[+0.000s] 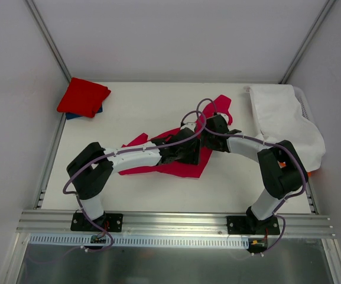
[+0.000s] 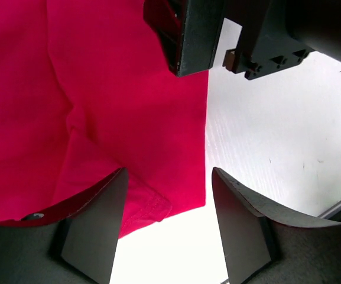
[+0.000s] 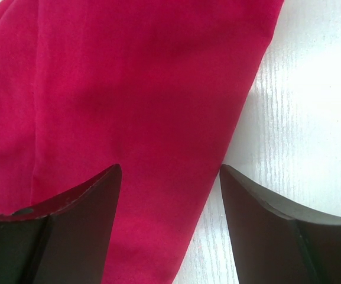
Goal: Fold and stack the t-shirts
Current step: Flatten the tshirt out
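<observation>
arm bases: we see both bolted to the metal rail (image 1: pixel 176 222) along the near edge of the desk (image 1: pixel 140 106).
left arm (image 1: pixel 135 158): it reaches from the near left toward the middle of the desk. Its pale forearm lies low over part of the crimson-pink t-shirt (image 1: pixel 185 168).
left claw (image 2: pixel 168 170): we find it open to a moderate gap with nothing pinched. Its two fingers (image 2: pixel 93 236) straddle the shirt's hemmed edge, one over cloth and the other over bare desk.
right arm (image 1: pixel 247 145): it bends at the near right and reaches inward to the middle.
right claw (image 3: pixel 169 167): it stands wide open and holds nothing. One finger is over the cloth and the other over white desk, with the cloth's edge running between them. From the left wrist we see it just ahead of the left claw, above the same edge. We cannot tell whether it touches the cloth.
crimson-pink t-shirt: it lies unfolded and rumpled in the middle of the desk, under both claws. One part stretches toward the far right.
red t-shirt (image 1: pixel 83 96): it is folded, in the far left corner, resting on the blue t-shirt (image 1: pixel 70 116).
blue t-shirt: we see only a sliver at the red one's near edge.
white cloth (image 1: pixel 282 118): it lies at the far right, draped toward the desk's right edge, well apart from the folded pair.
</observation>
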{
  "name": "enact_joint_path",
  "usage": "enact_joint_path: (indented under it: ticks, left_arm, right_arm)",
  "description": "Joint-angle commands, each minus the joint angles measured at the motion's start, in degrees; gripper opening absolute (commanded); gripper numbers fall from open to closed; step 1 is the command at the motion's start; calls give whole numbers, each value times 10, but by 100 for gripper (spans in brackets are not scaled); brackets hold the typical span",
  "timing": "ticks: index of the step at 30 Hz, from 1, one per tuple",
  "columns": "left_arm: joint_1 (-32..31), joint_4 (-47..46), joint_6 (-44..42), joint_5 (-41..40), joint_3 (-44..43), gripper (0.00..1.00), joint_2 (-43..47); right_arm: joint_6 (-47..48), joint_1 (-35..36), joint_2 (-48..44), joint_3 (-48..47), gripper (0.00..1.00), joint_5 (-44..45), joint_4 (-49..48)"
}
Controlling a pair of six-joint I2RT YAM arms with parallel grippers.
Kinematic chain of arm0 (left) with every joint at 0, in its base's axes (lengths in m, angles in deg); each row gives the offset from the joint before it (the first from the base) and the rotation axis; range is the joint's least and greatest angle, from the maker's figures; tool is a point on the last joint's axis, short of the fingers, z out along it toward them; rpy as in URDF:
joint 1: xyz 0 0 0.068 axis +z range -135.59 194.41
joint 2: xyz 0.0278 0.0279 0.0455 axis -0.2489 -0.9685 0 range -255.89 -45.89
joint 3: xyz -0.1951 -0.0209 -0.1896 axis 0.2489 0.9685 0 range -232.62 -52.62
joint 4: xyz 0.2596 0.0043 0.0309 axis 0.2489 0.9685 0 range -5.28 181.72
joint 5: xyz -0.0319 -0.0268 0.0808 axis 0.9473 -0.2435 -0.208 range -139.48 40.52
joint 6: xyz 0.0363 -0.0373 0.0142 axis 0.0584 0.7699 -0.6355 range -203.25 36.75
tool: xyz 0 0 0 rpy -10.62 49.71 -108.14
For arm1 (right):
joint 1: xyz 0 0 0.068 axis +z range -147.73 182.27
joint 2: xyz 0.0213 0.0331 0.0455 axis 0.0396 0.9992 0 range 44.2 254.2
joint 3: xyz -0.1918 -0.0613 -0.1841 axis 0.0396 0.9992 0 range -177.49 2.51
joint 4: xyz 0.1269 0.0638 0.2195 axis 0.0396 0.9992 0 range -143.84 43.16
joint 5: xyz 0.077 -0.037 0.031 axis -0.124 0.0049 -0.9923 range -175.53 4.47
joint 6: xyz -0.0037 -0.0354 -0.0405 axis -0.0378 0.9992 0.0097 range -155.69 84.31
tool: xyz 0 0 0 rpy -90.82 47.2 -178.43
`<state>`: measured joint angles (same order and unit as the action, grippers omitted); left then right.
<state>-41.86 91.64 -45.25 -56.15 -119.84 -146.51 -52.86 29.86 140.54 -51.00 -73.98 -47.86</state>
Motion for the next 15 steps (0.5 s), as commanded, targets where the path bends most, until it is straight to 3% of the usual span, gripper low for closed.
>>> enact_joint_path:
  ticks: [1, 15]
  left_arm:
    - [-4, 19, -5, 4, -19, 59, -11]
    - [-10, 78, 27, -81, 16, 57, 32]
  right_arm:
    - [-8, -3, 3, -9, 71, -3, -11]
    - [-10, -8, 14, -10, 71, -7, -12]
